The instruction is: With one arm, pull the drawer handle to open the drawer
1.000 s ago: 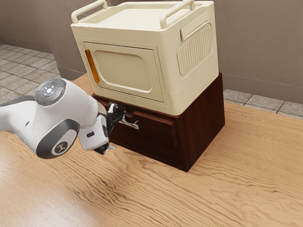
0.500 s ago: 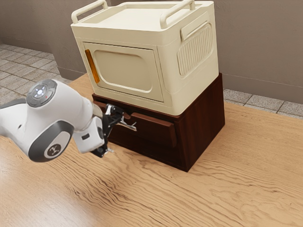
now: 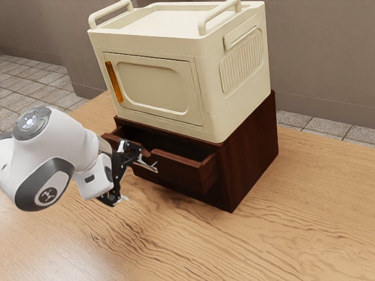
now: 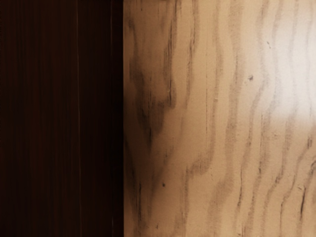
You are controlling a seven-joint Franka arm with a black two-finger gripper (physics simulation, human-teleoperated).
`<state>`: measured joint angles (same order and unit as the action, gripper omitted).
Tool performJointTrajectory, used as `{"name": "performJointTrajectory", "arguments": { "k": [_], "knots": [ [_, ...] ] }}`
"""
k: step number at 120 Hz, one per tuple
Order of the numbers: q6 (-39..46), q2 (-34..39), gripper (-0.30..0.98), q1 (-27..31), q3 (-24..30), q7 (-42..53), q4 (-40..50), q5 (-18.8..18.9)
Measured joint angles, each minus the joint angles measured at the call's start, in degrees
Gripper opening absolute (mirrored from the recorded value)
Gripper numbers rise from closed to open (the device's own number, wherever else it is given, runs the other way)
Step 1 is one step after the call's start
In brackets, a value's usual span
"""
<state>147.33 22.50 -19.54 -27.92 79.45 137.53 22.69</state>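
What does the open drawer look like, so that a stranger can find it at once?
Find the cream cabinet. Under it sits a dark brown box; the drawer juts from its front. Unlike the closed cream door above, it is brown and pulled out.

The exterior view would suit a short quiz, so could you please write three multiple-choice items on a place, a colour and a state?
1. Where is the cream box?
A) Under the cabinet
B) On top of the cabinet
C) Beside the cabinet

2. What colour is the strip on the box's door?
A) Blue
B) Green
C) Orange

3. How does the drawer stand?
A) Pulled out from the cabinet
B) Fully shut
C) Upside down

Key:
1 B: the box's base sits on the cabinet's top.
2 C: the strip is plainly orange against the cream door.
3 A: its front juts out past the cabinet, and its hollow inside shows.
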Motion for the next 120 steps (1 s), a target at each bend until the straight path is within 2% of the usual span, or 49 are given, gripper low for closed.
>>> {"name": "performJointTrajectory", "arguments": {
  "k": [18,73,98,120],
  "knots": [
    [-1.42,1.56,0.69,-0.60,-0.23,0.04,0.71,-0.57],
    [-8.15,7.75,0.68,-0.76,-0.36,0.19,2.76,1.09],
    [-10.55,12.27,0.69,-0.77,-0.95,0.16,5.13,2.48],
    [-11.79,16.29,0.75,-1.34,-2.61,0.16,7.78,6.30]
  ]
}}
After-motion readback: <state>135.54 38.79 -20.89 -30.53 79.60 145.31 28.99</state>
